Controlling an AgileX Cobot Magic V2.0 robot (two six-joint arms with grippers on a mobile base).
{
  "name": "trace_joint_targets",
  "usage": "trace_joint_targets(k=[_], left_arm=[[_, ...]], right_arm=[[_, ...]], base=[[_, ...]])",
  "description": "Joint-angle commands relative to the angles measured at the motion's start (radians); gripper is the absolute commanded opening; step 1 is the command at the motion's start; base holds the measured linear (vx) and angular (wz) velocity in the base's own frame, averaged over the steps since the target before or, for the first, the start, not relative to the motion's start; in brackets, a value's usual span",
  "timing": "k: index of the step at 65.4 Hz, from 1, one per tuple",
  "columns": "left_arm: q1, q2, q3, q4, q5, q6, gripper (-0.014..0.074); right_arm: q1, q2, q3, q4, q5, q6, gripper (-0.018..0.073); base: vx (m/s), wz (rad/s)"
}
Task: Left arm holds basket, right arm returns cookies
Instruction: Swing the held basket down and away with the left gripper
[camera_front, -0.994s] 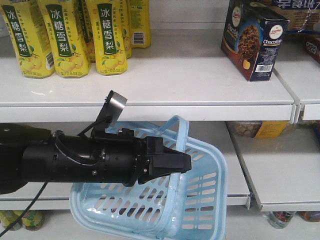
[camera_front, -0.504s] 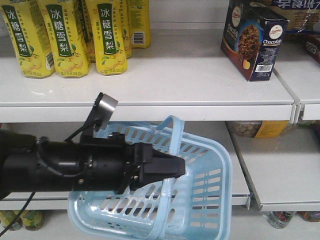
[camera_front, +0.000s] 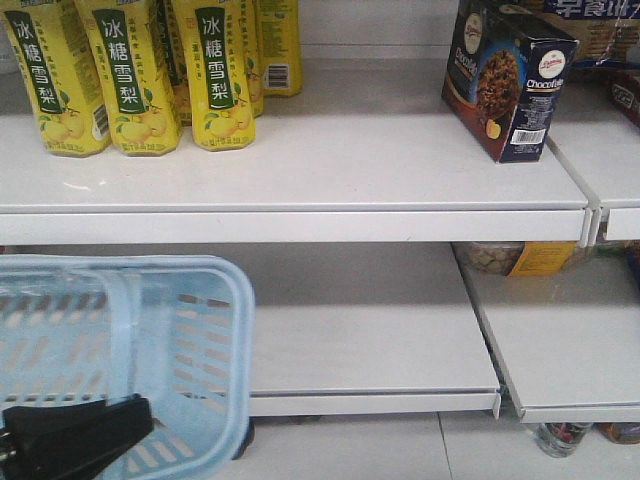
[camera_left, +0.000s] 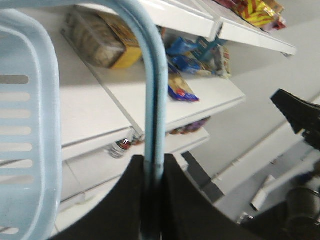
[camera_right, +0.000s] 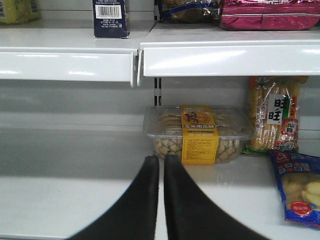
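Note:
The light blue basket (camera_front: 190, 340) hangs at the lower left of the front view, tilted, with nothing showing inside it. My left gripper (camera_left: 154, 161) is shut on one of its hoop handles (camera_left: 156, 90); only the gripper's black tip (camera_front: 130, 418) shows in the front view. The cookies (camera_front: 508, 78), a navy box picturing a chocolate cookie, stand upright on the top shelf at the right, and their barcode side (camera_right: 110, 19) shows in the right wrist view. My right gripper (camera_right: 161, 161) is shut and holds nothing, in front of the lower shelf.
Yellow drink bottles (camera_front: 130, 75) stand on the top shelf at the left. A clear tub with a yellow label (camera_right: 199, 134) sits on the lower shelf just beyond my right fingers, with snack bags (camera_right: 274, 120) to its right. The white shelf edge (camera_front: 300, 225) juts out.
The left arm has swung left and down with the basket, and most of the arm has left the front view. The cookies have not moved.

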Motion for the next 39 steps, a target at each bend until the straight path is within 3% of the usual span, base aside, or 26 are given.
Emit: trace_joint_targets(k=[1,4,7,8,12,18,22,28,34,39], left_arm=[[-0.006,-0.089,0.025,0.217,-0.141,-0.188,-0.0003],[-0.006,-0.124,0.062,0.374,-0.184,-0.285,-0.0003],[-0.006,-0.151,0.085,0.474,-0.220,-0.366,-0.0003],[-0.006,-0.168,0.104,0.552,-0.236,-0.416,-0.0003],[-0.006,-0.198,0.148,0.710,-0.290,-0.505,-0.0003],[-0.001,-0.235,0.225,0.877,-0.398,-0.604,-0.0003],[0.024,-0.259,0.270,0.930,-0.464,-0.616,-0.0003],[0.113,-0.314,0.339,0.968,-0.504,-0.616,-0.0003],[0.228,-0.383,0.372,0.992,-0.488,-0.635,-0.0003],[0.320,-0.434,0.371,1.067,-0.429,-0.674,-0.0003]], right_arm=[[-0.002,0.021,-0.024,-0.014,-0.065,0.001,-0.0011],[-0.002,0.021,-0.024,-0.014,-0.065,0.001,-0.0011],[-0.002,0.021,-0.024,-0.014,-0.065,0.001,-0.0011],[-0.002,0.021,-0.024,-0.014,-0.065,0.001,-0.0011],[-0.002,0.021,-0.024,-0.014,-0.065,0.001,-0.0011],[-0.002,0.021,-0.024,-0.014,-0.065,0.001,-0.0011],[-0.002,0.021,-0.024,-0.014,-0.065,0.001,-0.0011],[-0.002,0.021,-0.024,-0.014,-0.065,0.001,-0.0011],[-0.002,0.021,-0.024,-0.014,-0.065,0.001,-0.0011],[-0.002,0.021,-0.024,-0.014,-0.065,0.001,-0.0011]], base=[[0.00,0.00],[0.00,0.00],[0.00,0.00],[0.00,0.00],[0.00,0.00],[0.00,0.00],[0.00,0.00],[0.00,0.00],[0.00,0.00],[0.00,0.00]])
